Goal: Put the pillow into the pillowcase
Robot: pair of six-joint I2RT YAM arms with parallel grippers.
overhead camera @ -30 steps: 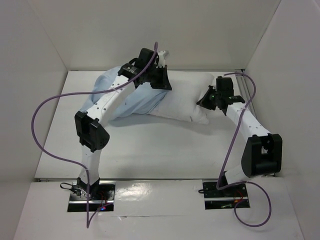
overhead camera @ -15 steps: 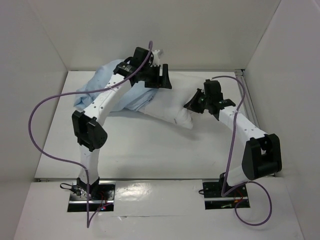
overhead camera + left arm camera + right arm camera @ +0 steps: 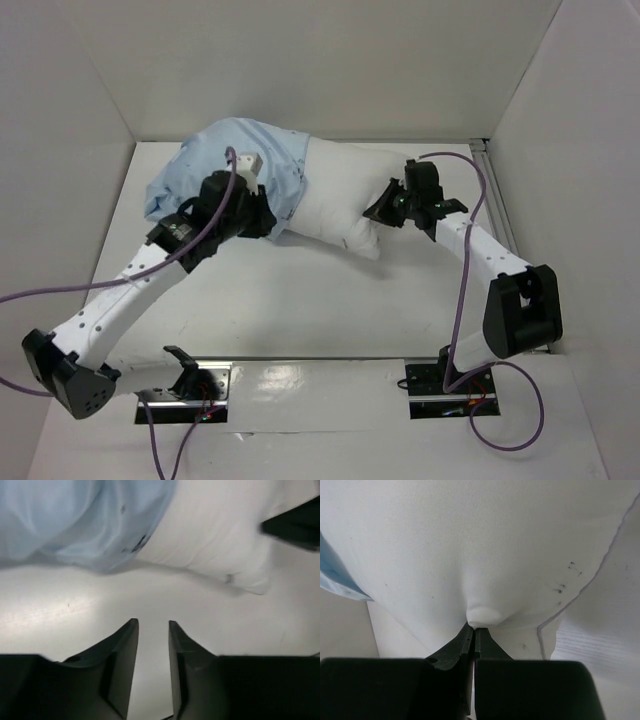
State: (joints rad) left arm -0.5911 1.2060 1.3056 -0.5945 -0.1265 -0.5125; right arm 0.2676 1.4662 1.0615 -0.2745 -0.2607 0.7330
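Note:
The white pillow [image 3: 345, 195] lies across the back of the table, its left part inside the light blue pillowcase [image 3: 245, 155]. My right gripper [image 3: 383, 208] is shut on a pinch of fabric at the pillow's right end, and the right wrist view shows that fold of the pillow [image 3: 470, 545] bulging above the closed gripper [image 3: 474, 629]. My left gripper [image 3: 268, 222] hovers just in front of the pillowcase's mouth. In the left wrist view this gripper [image 3: 152, 630] is open over bare table, with the pillowcase [image 3: 75, 525] and pillow [image 3: 215, 535] beyond it, untouched.
White walls [image 3: 90, 150] enclose the table on the left, back and right. The left arm [image 3: 120, 295] stretches low across the near-left part of the table. Purple cables [image 3: 462, 290] loop beside both arms.
The left gripper let go of the pillowcase, opened and drew back toward the near left while its arm dropped low. The pillowcase now covers more of the pillow. The right gripper kept its pinch.

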